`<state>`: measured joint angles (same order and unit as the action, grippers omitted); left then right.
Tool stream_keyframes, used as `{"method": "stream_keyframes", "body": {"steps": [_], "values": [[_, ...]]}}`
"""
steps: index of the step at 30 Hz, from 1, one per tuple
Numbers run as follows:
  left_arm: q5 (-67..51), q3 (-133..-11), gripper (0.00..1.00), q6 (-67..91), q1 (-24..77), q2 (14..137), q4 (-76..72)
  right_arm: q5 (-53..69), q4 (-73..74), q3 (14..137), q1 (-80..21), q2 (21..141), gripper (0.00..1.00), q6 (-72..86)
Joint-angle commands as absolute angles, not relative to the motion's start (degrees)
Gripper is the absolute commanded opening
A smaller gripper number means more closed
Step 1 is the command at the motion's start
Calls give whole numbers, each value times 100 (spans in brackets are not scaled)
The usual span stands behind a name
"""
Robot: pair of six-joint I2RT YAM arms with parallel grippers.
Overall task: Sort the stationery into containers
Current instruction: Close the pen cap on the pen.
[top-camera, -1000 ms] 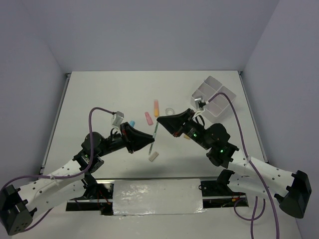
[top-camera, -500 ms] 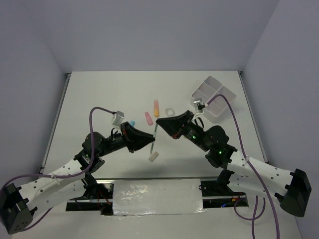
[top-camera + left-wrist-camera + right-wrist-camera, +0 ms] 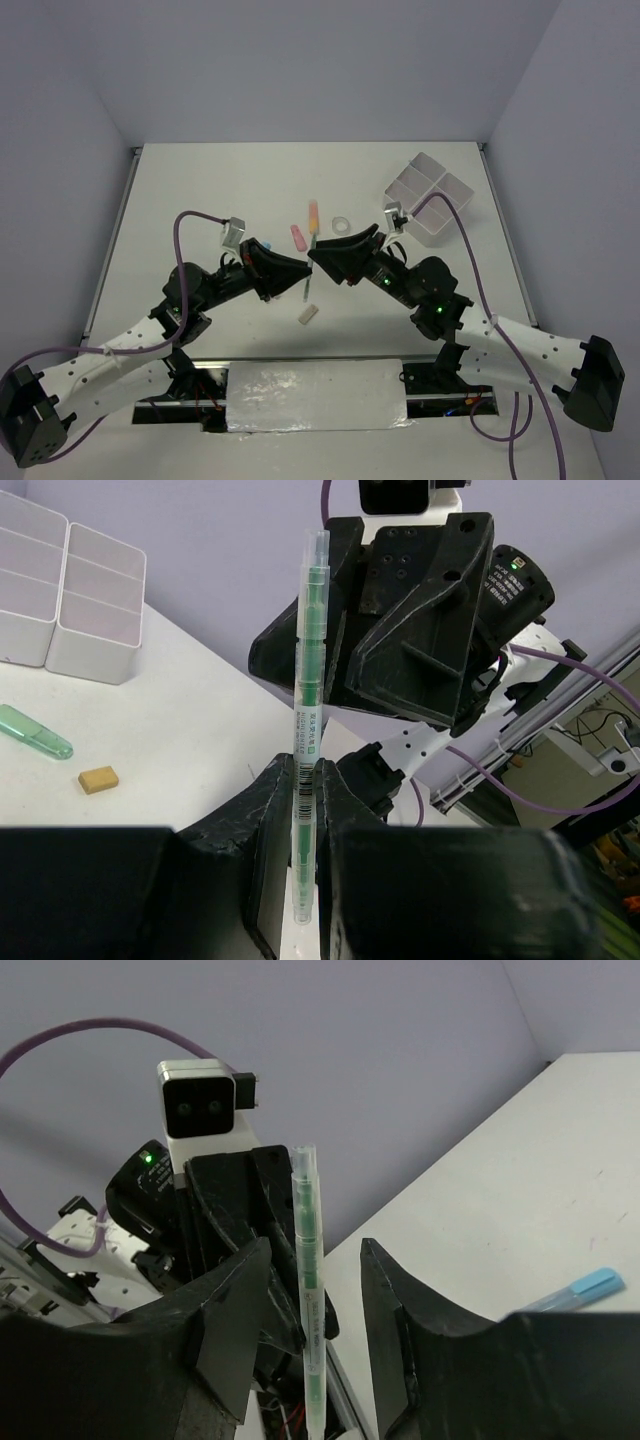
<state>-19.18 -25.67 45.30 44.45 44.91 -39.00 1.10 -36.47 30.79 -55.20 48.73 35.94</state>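
Note:
A thin clear pen with green inside (image 3: 310, 680) stands upright above the table, and my left gripper (image 3: 303, 780) is shut on its lower end. My right gripper (image 3: 316, 1245) is open; the same pen (image 3: 310, 1290) rises between its spread jaws and touches neither. From above, the two grippers meet nose to nose at mid-table, left gripper (image 3: 298, 275) and right gripper (image 3: 316, 254), with a short piece of the pen (image 3: 308, 289) showing. The white six-compartment tray (image 3: 416, 160) sits at the back right, seen too in the left wrist view (image 3: 95, 610).
Loose stationery lies behind the grippers: a pink piece (image 3: 297, 236), an orange-yellow piece (image 3: 313, 213), a clear tape ring (image 3: 340, 224) and a blue piece (image 3: 266, 245). A pale piece (image 3: 308, 314) lies nearer. A green piece (image 3: 35, 732) and a beige eraser (image 3: 98, 779) lie near the tray.
My right gripper has opened, and the pen stays in the left gripper. The left gripper has shifted slightly toward the back, the right one slightly toward the front.

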Motion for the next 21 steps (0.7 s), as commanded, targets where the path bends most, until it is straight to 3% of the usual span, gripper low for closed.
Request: {"method": "stream_keyframes", "body": {"steps": [1,6,11,14,16,17,20,21], "values": [[-1969,-2734,0,4500,4447,4500,-4429,167,-3964,3076,-5599,4860,49,3454],[-1960,-2760,0,4509,4456,4491,-4465,237,-3920,3164,-5651,4983,46,3445],[-2013,-2874,0,4465,4447,4561,-4386,316,-4007,3182,-5686,5080,25,3419],[-2065,-2900,7,4482,4447,4632,-4368,343,-4069,3173,-5695,5080,12,3358],[-2135,-2909,21,4482,4447,4719,-4368,360,-4052,3190,-5713,5063,1,3314],[-2240,-2918,31,4474,4456,4798,-4368,395,-4034,3208,-5722,5063,0,3270],[-2434,-2953,47,4465,4447,4939,-4403,500,-4025,3243,-5730,5063,0,3199],[-2469,-2962,47,4482,4456,4966,-4421,536,-4060,3234,-5730,5054,0,3182]]}}
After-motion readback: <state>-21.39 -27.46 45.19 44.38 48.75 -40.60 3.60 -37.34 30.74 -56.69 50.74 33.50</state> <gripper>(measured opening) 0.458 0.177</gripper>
